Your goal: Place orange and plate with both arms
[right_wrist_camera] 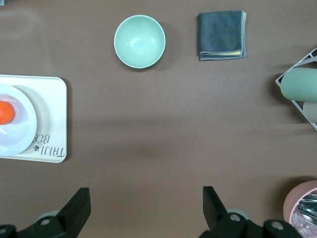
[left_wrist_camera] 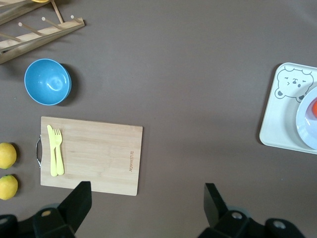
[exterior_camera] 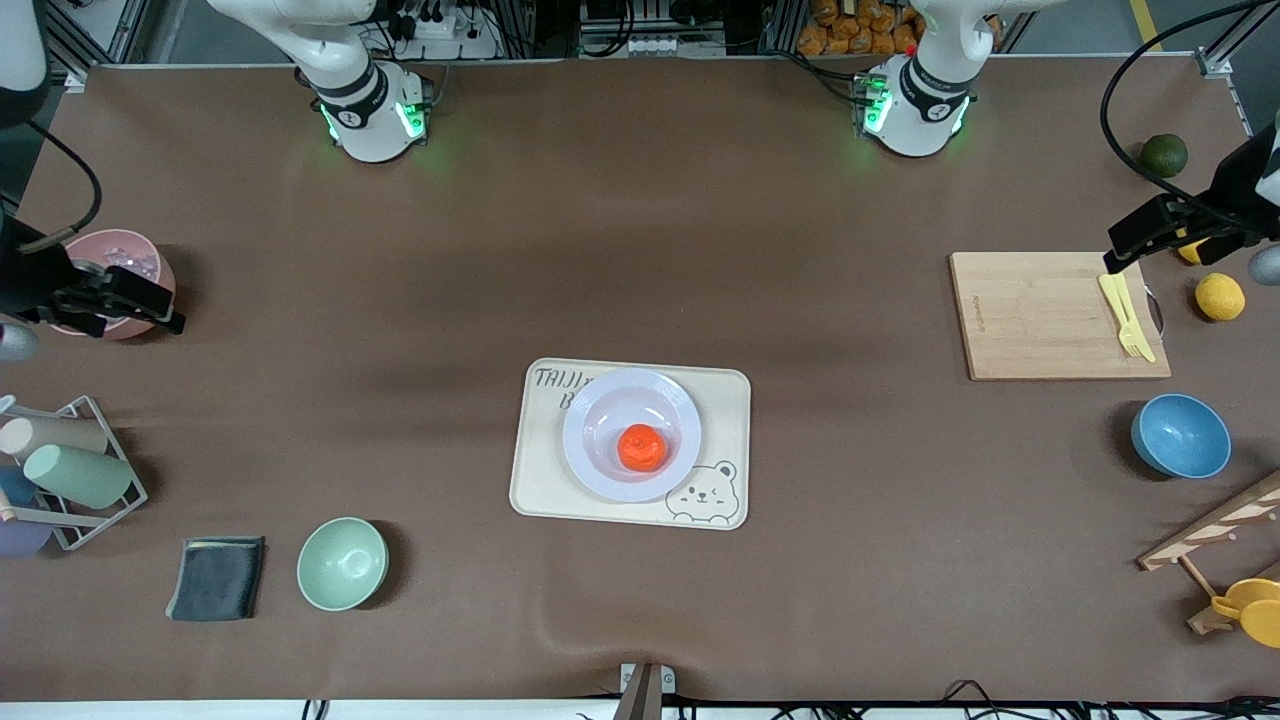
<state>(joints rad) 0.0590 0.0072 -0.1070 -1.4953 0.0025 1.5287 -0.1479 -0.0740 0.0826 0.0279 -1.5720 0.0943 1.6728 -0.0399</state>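
Observation:
The orange sits in the pale plate, which rests on the cream bear tray at the table's middle. My left gripper hangs open and empty over the cutting board's edge at the left arm's end; its wrist view shows the plate and the orange at the picture's edge. My right gripper hangs open and empty beside the pink bowl at the right arm's end; its wrist view shows the plate and the orange.
A wooden cutting board holds a yellow fork and knife; lemons, a dark green fruit, a blue bowl and a wooden rack are nearby. A pink bowl, cup rack, grey cloth and mint bowl stand at the right arm's end.

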